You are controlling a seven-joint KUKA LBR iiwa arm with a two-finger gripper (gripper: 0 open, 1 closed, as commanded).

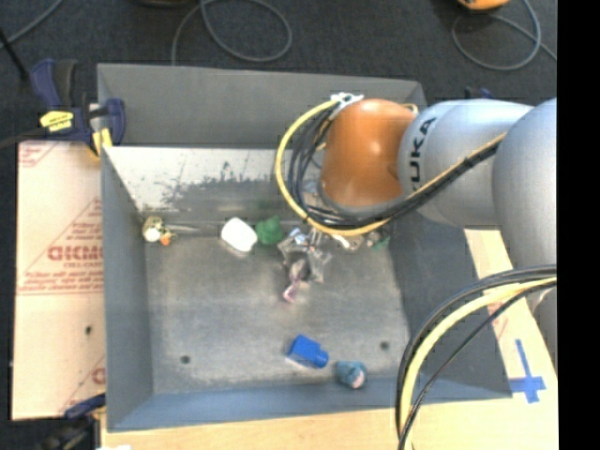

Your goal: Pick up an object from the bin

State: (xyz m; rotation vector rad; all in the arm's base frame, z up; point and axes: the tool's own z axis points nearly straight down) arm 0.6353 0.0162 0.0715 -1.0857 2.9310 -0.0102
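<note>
We see the bin (pixel 206 317) in plain grey, its far wall flecked with dark speckles and streaks; the arm (pixel 487 157) is pale silver-grey with black lettering; its wrist cover (pixel 361 153) is glossy orange, and the cables (pixel 283 172) looped about it are black and yellow; the gripper (pixel 302 268) we read as dull metallic grey; among the loose things we note a white lump (pixel 238 235); a deep green piece (pixel 269 230); a small pinkish-mauve scrap (pixel 292 292); a bright blue block (pixel 307 352); a mottled teal-grey ball (pixel 351 375); and a tiny whitish thing (pixel 156 232) touched with orange.
</note>
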